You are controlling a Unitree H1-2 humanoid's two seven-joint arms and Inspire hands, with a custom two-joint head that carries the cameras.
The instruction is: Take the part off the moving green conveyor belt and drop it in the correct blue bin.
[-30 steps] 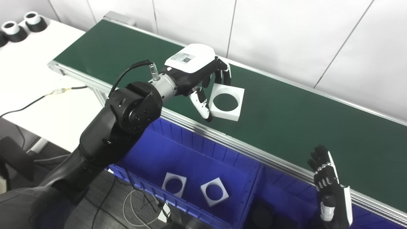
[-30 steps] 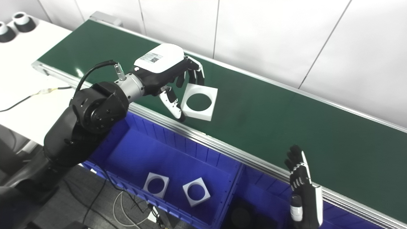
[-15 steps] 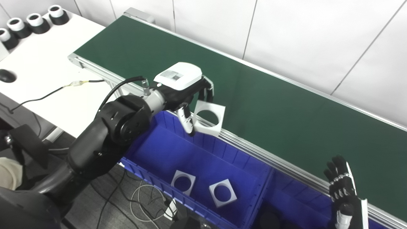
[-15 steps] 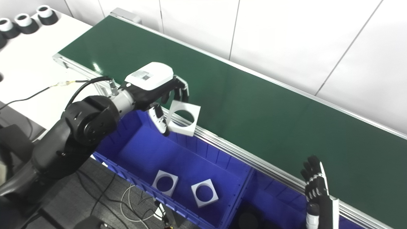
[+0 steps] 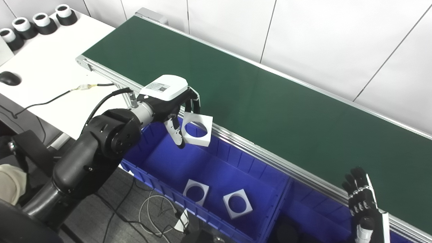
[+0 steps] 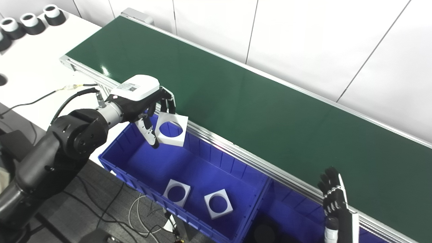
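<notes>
My left hand is shut on a white square part with a round hole, pinching its left edge between thumb and fingers. The part hangs level above the left blue bin, near the bin's back wall and just off the green belt. Two matching white square parts lie on that bin's floor. My right hand stands upright at the lower right by the belt's near rail, fingers straight and apart, holding nothing.
A second blue bin sits to the right of the first, with dark shapes in its bottom. A white table on the left carries black-and-white cylindrical parts, a black mouse and a cable. Cables lie on the floor below the bins.
My left hand has carried the white square part off the belt, over the rail, to a spot above the left bin. The camera view also shifted. The right hand stays raised.
</notes>
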